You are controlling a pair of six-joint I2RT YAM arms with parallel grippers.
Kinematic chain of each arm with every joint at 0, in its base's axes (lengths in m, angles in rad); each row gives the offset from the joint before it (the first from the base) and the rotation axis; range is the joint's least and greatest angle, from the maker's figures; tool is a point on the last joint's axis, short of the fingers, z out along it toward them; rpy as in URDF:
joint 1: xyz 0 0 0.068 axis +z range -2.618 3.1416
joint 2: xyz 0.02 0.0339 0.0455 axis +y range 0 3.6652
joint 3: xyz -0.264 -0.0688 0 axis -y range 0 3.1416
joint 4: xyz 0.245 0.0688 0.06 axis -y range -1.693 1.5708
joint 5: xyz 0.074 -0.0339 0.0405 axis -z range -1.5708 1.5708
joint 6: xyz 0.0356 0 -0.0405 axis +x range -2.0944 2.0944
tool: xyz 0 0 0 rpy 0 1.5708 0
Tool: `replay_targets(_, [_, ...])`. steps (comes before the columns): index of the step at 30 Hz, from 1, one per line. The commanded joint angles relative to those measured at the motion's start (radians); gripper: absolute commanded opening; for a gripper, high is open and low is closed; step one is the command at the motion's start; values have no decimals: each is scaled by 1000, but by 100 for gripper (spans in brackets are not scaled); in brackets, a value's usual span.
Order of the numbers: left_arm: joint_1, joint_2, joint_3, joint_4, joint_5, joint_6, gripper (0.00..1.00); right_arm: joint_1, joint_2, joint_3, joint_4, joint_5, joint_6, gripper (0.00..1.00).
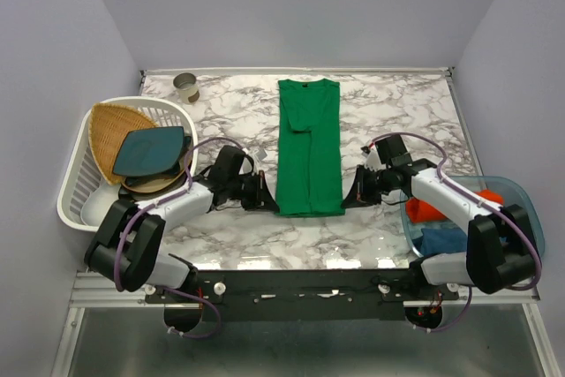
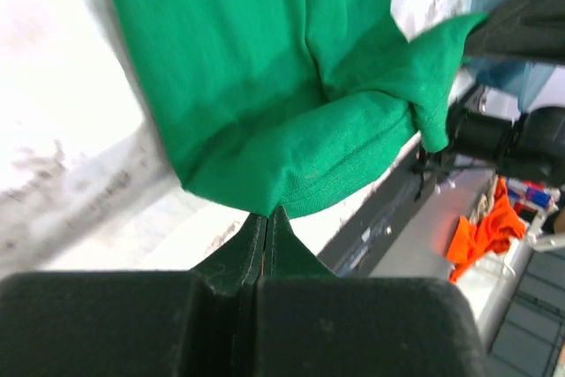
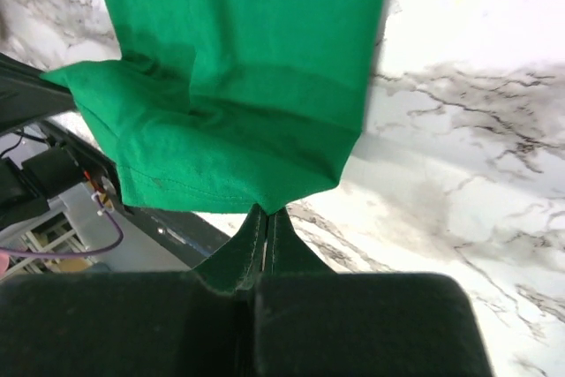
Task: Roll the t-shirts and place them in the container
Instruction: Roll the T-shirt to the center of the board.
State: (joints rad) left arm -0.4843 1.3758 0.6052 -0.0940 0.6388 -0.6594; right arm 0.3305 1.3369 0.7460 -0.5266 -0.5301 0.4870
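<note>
A bright green t-shirt (image 1: 308, 147) lies folded into a long narrow strip down the middle of the marble table (image 1: 397, 103), collar at the far end. My left gripper (image 1: 269, 193) is at the near left hem corner. In the left wrist view its fingertips (image 2: 267, 211) are shut on the green cloth (image 2: 265, 86), which bunches and lifts slightly. My right gripper (image 1: 350, 193) is shut on the near right hem corner (image 3: 267, 209) of the same shirt (image 3: 238, 68). An orange-red t-shirt (image 1: 430, 209) and a blue one (image 1: 441, 240) sit bundled in a bin.
A translucent blue bin (image 1: 521, 196) stands at the right near edge. On the left, a white laundry basket (image 1: 75, 187) holds a wicker tray (image 1: 115, 125) and a dark teal plate (image 1: 150, 152). A small cup (image 1: 186, 87) stands at the back left.
</note>
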Motion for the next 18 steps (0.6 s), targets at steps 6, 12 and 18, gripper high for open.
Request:
replay_targets(6, [46, 84, 93, 5, -100, 70, 0, -19, 71, 23, 56, 38, -22, 1])
replay_targets(12, [47, 138, 122, 4, -94, 70, 0, -24, 108, 36, 92, 30, -21, 0])
replay_targets(18, [50, 183, 162, -29, -114, 80, 0, -24, 133, 46, 120, 33, -28, 0])
